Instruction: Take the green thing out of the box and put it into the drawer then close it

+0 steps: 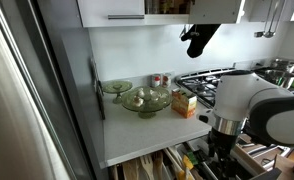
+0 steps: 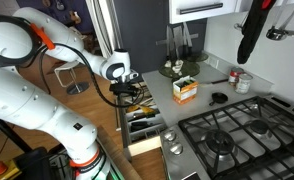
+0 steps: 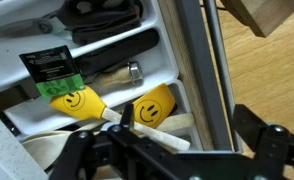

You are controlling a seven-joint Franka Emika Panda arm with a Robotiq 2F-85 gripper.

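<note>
Claw is right up against the wrist cam, its dark fingers spread well apart with nothing pinched between them. It hangs low over the open drawer. Just under it are two yellow smiley-face utensils lying at an angle in a light-divided compartment, with black utensils in the next slot.

The only bright green I can spot down there is a strip on a black tag, touching one smiley head. Honestly can't tell if that's the green thing, and there's also something bright green beside the stove, at the edge of an exterior view.

In an exterior view the yellow-orange box sits on the countertop close to the gas stove, well apart from the claw. The pale green glass bowls are further back.
</note>
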